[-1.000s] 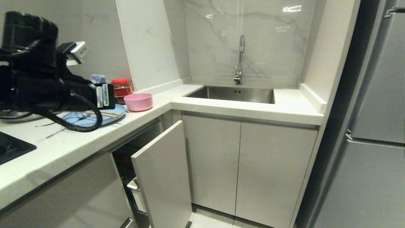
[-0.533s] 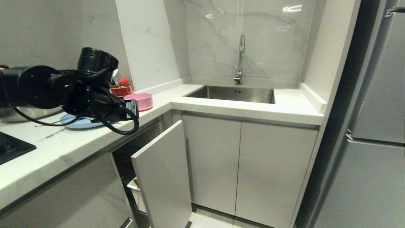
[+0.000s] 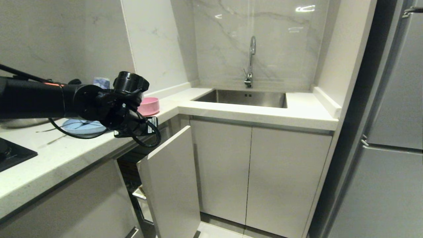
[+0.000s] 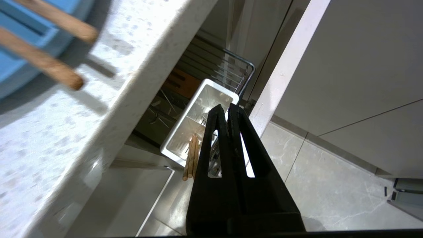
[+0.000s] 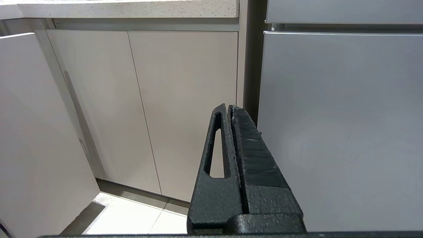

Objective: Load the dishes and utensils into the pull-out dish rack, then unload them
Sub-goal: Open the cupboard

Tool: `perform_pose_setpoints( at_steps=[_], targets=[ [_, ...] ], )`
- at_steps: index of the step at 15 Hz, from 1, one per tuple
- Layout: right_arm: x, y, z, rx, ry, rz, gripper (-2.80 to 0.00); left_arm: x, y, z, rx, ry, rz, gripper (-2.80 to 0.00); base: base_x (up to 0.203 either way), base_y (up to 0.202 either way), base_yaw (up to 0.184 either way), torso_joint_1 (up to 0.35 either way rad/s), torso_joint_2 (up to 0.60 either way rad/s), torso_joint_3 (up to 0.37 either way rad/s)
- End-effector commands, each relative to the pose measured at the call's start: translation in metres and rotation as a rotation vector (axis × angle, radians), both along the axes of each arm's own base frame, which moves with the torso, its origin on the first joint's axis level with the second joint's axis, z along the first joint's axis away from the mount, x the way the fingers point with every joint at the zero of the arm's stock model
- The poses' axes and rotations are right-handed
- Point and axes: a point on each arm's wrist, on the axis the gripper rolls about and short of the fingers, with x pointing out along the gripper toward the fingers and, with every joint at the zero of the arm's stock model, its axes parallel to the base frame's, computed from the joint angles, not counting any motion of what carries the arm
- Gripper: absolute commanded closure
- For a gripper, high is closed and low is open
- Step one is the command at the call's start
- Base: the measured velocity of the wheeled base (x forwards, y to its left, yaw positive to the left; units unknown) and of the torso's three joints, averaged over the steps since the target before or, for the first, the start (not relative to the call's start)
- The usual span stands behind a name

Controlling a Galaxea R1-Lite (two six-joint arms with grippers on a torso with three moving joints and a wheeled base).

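Note:
My left gripper (image 4: 228, 107) is shut with nothing between its fingers and hangs past the counter edge, above the pull-out dish rack (image 4: 246, 64). The rack's white bin (image 4: 216, 91) holds wooden chopsticks (image 4: 191, 155) and silver cutlery (image 4: 202, 118). In the head view the left wrist (image 3: 130, 114) is over the rack's white front (image 3: 172, 178). On the counter behind it are the pink bowl (image 3: 149, 105) and the light-blue plate (image 3: 82, 126). More chopsticks (image 4: 43, 61) lie across that plate (image 4: 16, 69). My right gripper (image 5: 228, 106) is shut and parked low, facing the cabinets.
A steel sink (image 3: 244, 98) with a tap (image 3: 250, 61) is set into the corner counter. A dark hob (image 3: 13, 152) lies at the near left. Closed cabinet doors (image 3: 257, 172) stand right of the rack. A grey fridge (image 3: 390, 148) fills the right side.
My left arm has swung right and down from over the plate to the counter edge above the open rack. Its gripper has stayed shut. The right arm has not moved.

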Motion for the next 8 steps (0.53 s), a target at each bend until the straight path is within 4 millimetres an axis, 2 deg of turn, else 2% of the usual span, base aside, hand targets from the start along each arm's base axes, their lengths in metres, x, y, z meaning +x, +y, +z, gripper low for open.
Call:
perform_pose_setpoints(
  at_steps=[1,8],
  targets=[
    [0.002,0.000,-0.007,0.000,0.024,0.000,0.00,0.009,-0.002,-0.015,0.010,0.038,0.005,0.00,0.000,0.000,0.000,0.000,0.00,0.000],
    [0.002,0.000,-0.007,0.000,0.026,0.000,0.00,0.026,-0.007,-0.047,0.041,0.111,0.014,0.00,0.000,0.000,0.000,0.000,0.00,0.000]
  ],
)
